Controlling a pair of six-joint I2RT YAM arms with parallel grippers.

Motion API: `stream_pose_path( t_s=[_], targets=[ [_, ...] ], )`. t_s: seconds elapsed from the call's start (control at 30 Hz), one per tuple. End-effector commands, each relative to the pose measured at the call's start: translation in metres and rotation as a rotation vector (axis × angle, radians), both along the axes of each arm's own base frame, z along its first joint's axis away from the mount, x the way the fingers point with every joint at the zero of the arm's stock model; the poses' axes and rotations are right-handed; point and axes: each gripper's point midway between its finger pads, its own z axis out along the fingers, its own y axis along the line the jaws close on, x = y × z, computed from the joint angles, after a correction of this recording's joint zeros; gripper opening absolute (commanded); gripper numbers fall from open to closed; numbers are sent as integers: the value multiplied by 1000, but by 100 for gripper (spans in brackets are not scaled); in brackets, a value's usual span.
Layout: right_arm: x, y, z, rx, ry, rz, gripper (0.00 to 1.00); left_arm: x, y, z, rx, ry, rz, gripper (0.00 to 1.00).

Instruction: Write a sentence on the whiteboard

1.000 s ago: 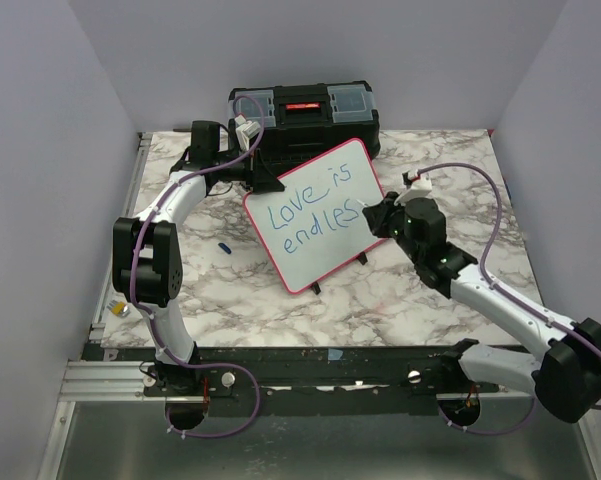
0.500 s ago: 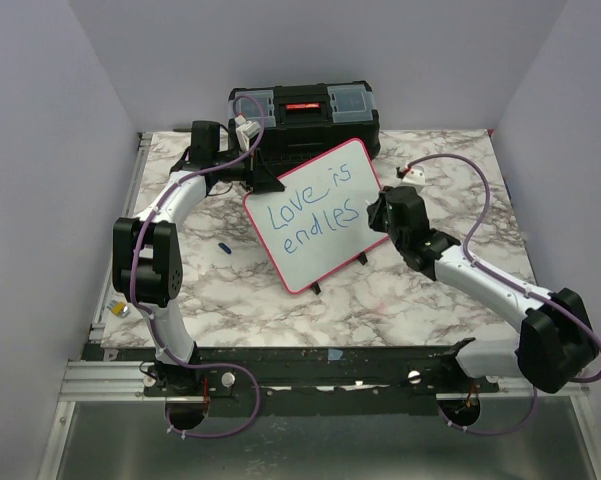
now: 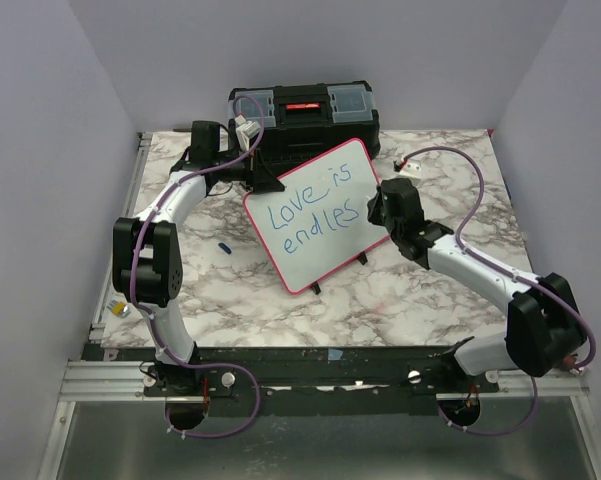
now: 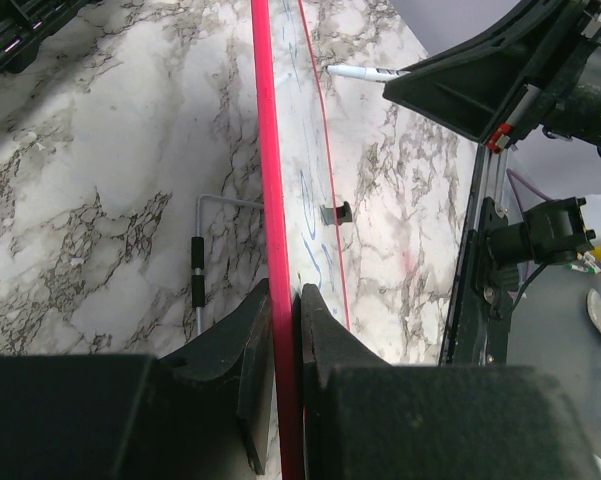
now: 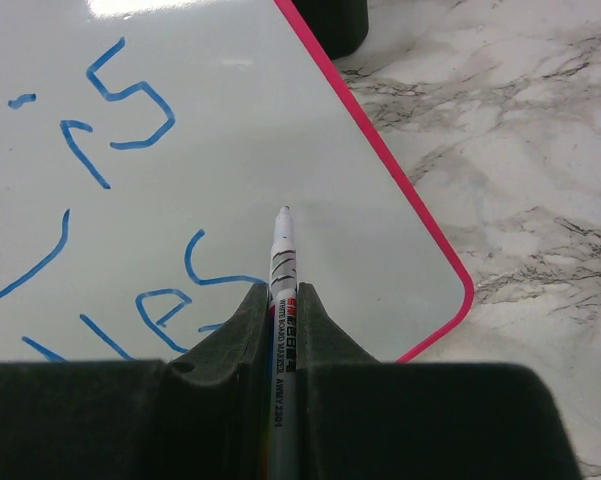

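Whiteboard (image 3: pixel 315 265) stands propped on its feet on the marble table (image 3: pixel 420 300), just in front of the black toolbox (image 3: pixel 305 110), turned so 1 corner points back toward the toolbox.

Progress: the sentence (image 3: pixel 310 215) reads "Love is" with "endles" under it, 2 lines of blue marker. My read is the word is meant to be "endless", so at least 1 more "s" is left, possibly more words after. There's bare white to the right of the last letter, enough for that "s". I'd call it most of the way done, not finished.

Left gripper (image 4: pixel 285 305): jaws nearly closed, pinching the board's pink frame with 1 pad on each face, at the edge nearest the toolbox's left end. It looks like the brace for the board.

Right gripper (image 5: pixel 280 295): jaws closed down on the marker (image 5: pixel 282 255), gripping the barrel with the tip sticking out ahead of the fingers. From the right wrist view the tip sits just right of the final "s" in "endles". The tip isn't touching the surface; the left wrist view shows it held off the board face, with a visible gap.

A small blue object (image 3: pixel 223 246) lies on the table in front of the toolbox and to its left; it may be the marker cap, but it's too small to confirm.
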Motion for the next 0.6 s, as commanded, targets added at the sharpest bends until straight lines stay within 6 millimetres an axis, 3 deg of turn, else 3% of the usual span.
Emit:
stream_pose_path(
  t_s=[0.0, 0.57],
  targets=[
    [12, -3, 9, -4, -19, -17, 1, 4, -4, 23, -17, -184, -45, 0],
    [22, 6, -1, -6, -2, 23, 1, 4, -4, 23, -17, -182, -47, 0]
  ],
)
